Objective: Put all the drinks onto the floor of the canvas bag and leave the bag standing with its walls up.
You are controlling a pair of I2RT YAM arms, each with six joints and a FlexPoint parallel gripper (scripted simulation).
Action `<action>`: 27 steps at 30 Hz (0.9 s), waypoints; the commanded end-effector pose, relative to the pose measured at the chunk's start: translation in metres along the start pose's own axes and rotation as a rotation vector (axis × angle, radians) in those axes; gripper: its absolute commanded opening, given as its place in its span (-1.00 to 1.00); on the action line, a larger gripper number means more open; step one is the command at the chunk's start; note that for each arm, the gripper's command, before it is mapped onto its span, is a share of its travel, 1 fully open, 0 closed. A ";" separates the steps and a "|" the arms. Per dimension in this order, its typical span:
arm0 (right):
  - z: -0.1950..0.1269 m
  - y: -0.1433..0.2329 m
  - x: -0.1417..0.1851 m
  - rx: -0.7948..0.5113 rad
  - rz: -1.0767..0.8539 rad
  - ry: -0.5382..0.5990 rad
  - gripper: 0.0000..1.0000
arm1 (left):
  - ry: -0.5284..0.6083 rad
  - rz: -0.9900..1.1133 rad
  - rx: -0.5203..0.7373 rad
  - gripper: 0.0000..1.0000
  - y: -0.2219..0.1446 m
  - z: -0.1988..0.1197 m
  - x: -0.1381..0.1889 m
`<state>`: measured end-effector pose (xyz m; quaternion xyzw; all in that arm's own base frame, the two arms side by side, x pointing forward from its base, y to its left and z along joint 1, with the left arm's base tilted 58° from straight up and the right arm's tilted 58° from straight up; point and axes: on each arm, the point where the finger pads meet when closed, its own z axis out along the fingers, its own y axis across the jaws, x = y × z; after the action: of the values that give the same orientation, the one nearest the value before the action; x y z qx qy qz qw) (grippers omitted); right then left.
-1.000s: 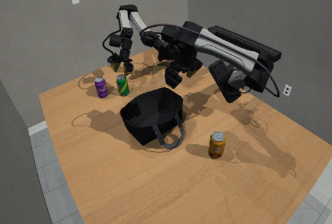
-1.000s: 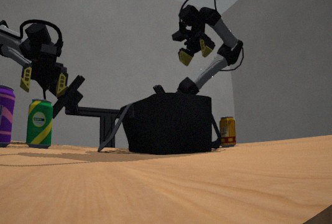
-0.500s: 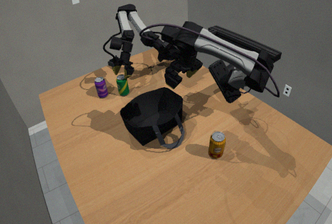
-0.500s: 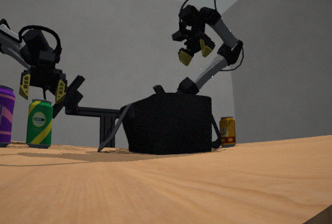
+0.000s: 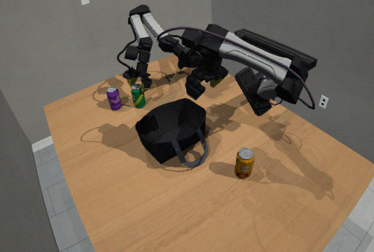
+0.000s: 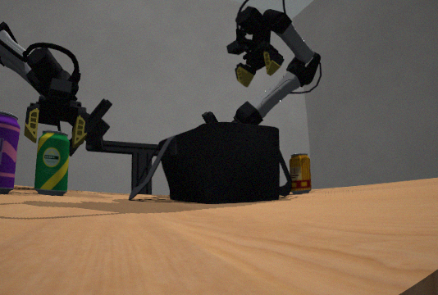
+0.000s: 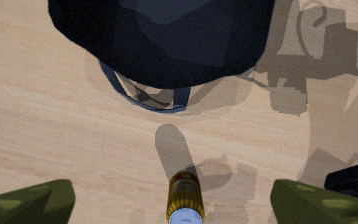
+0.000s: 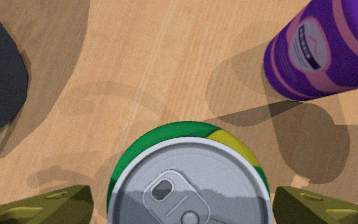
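Worktop: it carries everything, and from where I stand the drinks are split, two on one side of the bag, one on the other, presumably so each arm has its share.
Canvas bag: dark, upright, mouth up, between the drinks, within reach of both arms, I'd guess. No writing shows on it.
Left claw: wide apart, holding nothing, high above the worktop; it seems parked to leave its partner room.
Right claw: spread wide, nothing gripped, its fingers either side of the green can's top. That looks like lining up to go lower and squeeze.
Purple can: upright beside the green one, close enough that a finger might nudge it. Pink bands, pale badge with a dark strip; I can't read the lettering.
Green can: upright outside the bag, probably first to go in. Yellow sweep, round badge, its word too small for me.
Orange can: upright, alone across the bag, likely the left arm's job. Red lower band; brand unreadable.
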<state>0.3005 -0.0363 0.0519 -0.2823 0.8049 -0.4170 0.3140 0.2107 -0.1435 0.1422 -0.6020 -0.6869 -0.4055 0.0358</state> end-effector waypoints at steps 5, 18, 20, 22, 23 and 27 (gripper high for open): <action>0.011 -0.006 -0.008 0.015 0.016 -0.068 0.68 | -0.032 -0.014 -0.001 1.00 0.001 -0.011 -0.003; 0.026 -0.007 0.002 0.020 0.015 -0.069 0.68 | -0.032 -0.014 -0.001 1.00 0.001 -0.011 -0.003; 0.026 -0.004 0.007 0.011 0.009 -0.039 0.68 | -0.032 -0.014 -0.001 1.00 0.001 -0.011 -0.003; 0.027 -0.010 0.001 0.023 0.021 -0.052 0.68 | -0.032 -0.014 -0.001 1.00 0.001 -0.011 -0.003; 0.027 -0.014 -0.002 0.031 0.028 -0.058 0.68 | -0.032 -0.014 -0.001 1.00 0.001 -0.011 -0.003; 0.022 -0.011 -0.005 0.024 0.017 -0.075 0.68 | -0.032 -0.014 -0.001 1.00 0.001 -0.011 -0.003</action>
<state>0.3118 -0.0596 0.0387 -0.2796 0.8038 -0.4173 0.3187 0.2107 -0.1435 0.1422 -0.6020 -0.6869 -0.4055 0.0358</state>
